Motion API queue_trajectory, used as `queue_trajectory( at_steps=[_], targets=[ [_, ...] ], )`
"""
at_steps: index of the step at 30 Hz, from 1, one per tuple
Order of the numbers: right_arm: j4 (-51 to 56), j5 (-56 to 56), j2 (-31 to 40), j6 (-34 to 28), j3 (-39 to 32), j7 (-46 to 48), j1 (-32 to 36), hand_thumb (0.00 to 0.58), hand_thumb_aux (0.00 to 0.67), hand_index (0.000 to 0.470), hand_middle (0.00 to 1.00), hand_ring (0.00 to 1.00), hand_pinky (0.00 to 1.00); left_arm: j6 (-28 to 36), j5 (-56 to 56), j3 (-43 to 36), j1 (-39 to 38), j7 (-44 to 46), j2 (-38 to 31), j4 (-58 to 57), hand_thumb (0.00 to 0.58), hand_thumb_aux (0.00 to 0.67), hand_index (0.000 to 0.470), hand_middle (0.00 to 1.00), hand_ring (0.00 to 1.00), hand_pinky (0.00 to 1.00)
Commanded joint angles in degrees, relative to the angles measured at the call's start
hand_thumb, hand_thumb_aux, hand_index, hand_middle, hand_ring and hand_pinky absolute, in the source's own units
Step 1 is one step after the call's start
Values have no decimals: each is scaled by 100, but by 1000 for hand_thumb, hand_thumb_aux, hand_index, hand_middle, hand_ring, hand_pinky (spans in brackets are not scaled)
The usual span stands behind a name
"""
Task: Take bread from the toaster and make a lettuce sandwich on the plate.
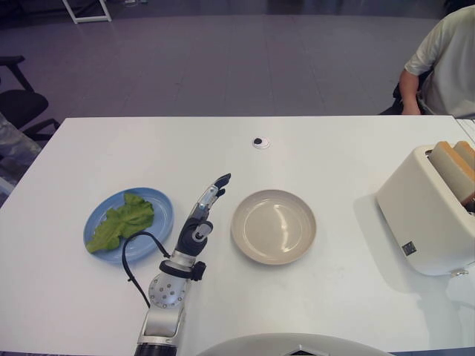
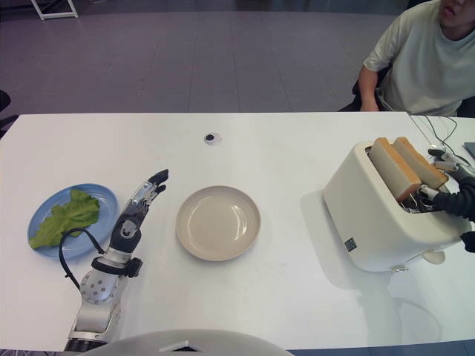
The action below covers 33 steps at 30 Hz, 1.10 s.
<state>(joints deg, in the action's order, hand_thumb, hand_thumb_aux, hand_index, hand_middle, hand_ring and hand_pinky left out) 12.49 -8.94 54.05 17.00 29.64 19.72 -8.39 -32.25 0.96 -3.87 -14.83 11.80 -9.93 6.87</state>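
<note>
Toaster (image 2: 371, 215) nears the table's (image 2: 297, 141) right edge (plate (image 2: 218, 222) well apart).

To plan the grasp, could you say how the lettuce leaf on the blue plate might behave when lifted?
Thin and crinkled, the lettuce leaf is probably floppy and light. Flat on the blue plate, its edge may resist pinching.

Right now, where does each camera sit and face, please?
Left eye view: head-mounted, facing forward and down at the white table; left hand beside the round beige plate.
Right eye view: slightly rightward, same aim; right hand at bread slices in the white toaster.
Shared: left hand, blue plate of green lettuce, beige plate, toaster.
</note>
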Motion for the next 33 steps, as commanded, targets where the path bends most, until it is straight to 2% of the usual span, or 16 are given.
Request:
queue_trajectory(
  at_steps=[1, 5, 9, 12, 17, 21, 25, 28, 30, 33],
  targets=[
    [-115, 480, -67, -122, 257, -53, 358, 580, 670, 470, 0, 0, 0, 35, 1, 46, -14, 8, -48, -14, 0, 0, 0, 0, 0, 0],
    [-409, 1538, -195, -698, 654, 186, 769, 580, 670, 470, 0, 0, 0, 25, 3, 59, 2, 5, -52, -46, 0, 0, 0, 0, 0, 0],
    [-1005, 2826, -183, -1540, 1075, 301, 1509, 580, 670, 470, 0, 0, 0, 8, 13, 73, 26, -6, -46, -93, 0, 0, 0, 0, 0, 0],
    [-2020, 3310, -360, -1910, 777, 454, 1574, 580, 670, 470, 0, 0, 0, -5, 15, 78, 77, 2, -45, -155, 0, 0, 0, 0, 0, 0],
    [-3527, 3383, -741, -2129, -309, 558, 1571, 580, 670, 470, 0, 0, 0, -57, 9, 91, 158, 8, -47, -291, 0, 0, 0, 0, 0, 0],
    [-4102, 2431, -1148, -1677, -1578, 522, 1778, 580, 670, 470, 0, 0, 0, -127, -2, 103, 237, 12, -48, -446, 0, 0, 0, 0, 0, 0],
    [-3892, 826, -1570, -970, -2881, 333, 1970, 580, 670, 470, 0, 0, 0, -183, -1, 91, 343, 27, -39, -600, 0, 0, 0, 0, 0, 0],
    [-3265, -562, -1950, -255, -3877, 34, 1995, 580, 670, 470, 0, 0, 0, -214, -7, 80, 385, 42, -36, -662, 0, 0, 0, 0, 0, 0],
    [-2553, -1696, -2243, 267, -4540, -488, 2062, 580, 670, 470, 0, 0, 0, -227, -13, 74, 399, 54, -38, -687, 0, 0, 0, 0, 0, 0],
    [-1578, -2936, -2573, 724, -5103, -1403, 2267, 580, 670, 470, 0, 0, 0, -244, -22, 73, 399, 70, -46, -697, 0, 0, 0, 0, 0, 0]
  ],
)
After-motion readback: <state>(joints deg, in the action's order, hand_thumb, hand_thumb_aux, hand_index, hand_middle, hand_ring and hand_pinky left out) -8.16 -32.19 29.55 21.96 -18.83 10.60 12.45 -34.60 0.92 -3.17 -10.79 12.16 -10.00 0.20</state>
